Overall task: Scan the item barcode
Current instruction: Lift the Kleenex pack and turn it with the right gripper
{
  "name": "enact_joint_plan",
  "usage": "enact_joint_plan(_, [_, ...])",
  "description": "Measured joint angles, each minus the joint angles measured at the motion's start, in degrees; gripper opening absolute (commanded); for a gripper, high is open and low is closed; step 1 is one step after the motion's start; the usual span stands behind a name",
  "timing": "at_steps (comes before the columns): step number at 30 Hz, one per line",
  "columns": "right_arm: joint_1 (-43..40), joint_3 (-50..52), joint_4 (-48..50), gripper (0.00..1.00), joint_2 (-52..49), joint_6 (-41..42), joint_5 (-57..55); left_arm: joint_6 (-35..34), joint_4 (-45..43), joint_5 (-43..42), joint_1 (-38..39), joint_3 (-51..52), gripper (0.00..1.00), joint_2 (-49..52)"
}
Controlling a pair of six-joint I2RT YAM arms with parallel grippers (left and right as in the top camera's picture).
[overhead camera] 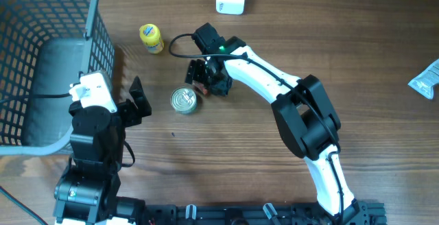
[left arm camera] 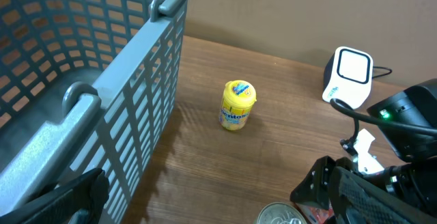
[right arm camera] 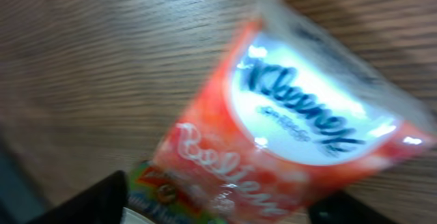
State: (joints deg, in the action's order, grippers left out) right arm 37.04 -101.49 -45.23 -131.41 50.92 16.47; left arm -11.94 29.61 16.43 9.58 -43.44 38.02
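Kleenex pack (right arm camera: pixel 293 121), red and white, lies on the wooden table (overhead camera: pixel 357 40) near its centre.

Right wrist view: the pack fills only part of the frame, blurred but with its logo legible. The dark fingers (right arm camera: pixel 89 200) of the right gripper (right arm camera: pixel 218 207) stand wide apart, one at either side of the pack's lower end. Whether they press it cannot be told.

Overhead view: only a red sliver of the pack shows beneath that gripper, just beside a tin can (overhead camera: pixel 183 100). The left gripper (overhead camera: pixel 140 100), jaws spread wide, hovers near the can, beside the grey basket (overhead camera: pixel 103 40).

Left wrist view: this view alone shows the white scanner (left arm camera: pixel 348 75) from the front and the side of the yellow bottle (left arm camera: pixel 237 104), the two well apart on the table.
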Motion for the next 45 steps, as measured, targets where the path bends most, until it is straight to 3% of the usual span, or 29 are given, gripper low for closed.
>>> enact_joint_plan(3, [0.0, 0.04, -0.81, 0.69, 0.0, 0.42, -1.14, 0.0, 0.02, 0.0, 0.0, 0.0, 1.0, 0.0])
enact_joint_plan(6, [0.0, 0.11, -0.61, 0.85, -0.02, 0.26, -1.46, 0.0, 0.07, 0.0, 0.0, 0.0, 1.0, 0.0])
enact_joint_plan(7, [0.0, 0.11, 0.07, 0.99, -0.02, -0.59, -1.2, 0.0, 0.17, 0.0, 0.0, 0.0, 1.0, 0.0])
enact_joint_plan(8, [0.0, 0.09, 1.14, 1.0, 0.0, -2.56, -0.68, 0.0, 0.28, 0.0, 0.0, 0.0, 1.0, 0.0])
enact_joint_plan(12, [0.02, -0.13, 0.13, 1.0, 0.37, -10.95, 0.28, 0.0, 0.37, 0.0, 0.0, 0.0, 1.0, 0.0])
enact_joint_plan(19, [-0.39, 1.4, -10.27, 1.0, 4.7, -35.3, -8.02, 0.0, 0.42, 0.0, 0.0, 0.0, 1.0, 0.0])
enact_joint_plan(24, [-1.03, 1.57, -8.09, 1.0, 5.14, -44.26, -13.49, 0.0, 0.42, 0.0, 0.0, 0.0, 1.0, 0.0])
enact_joint_plan(31, [-1.03, 1.6, 0.74, 1.0, 5.14, -47.65, -14.97, 0.0, 0.42, 0.0, 0.0, 0.0, 1.0, 0.0])
enact_joint_plan(45, [-1.03, 1.55, 4.37, 1.0, 5.07, -49.75, -10.71, 0.0, 0.42, 0.0, 0.0, 0.0, 1.0, 0.0])
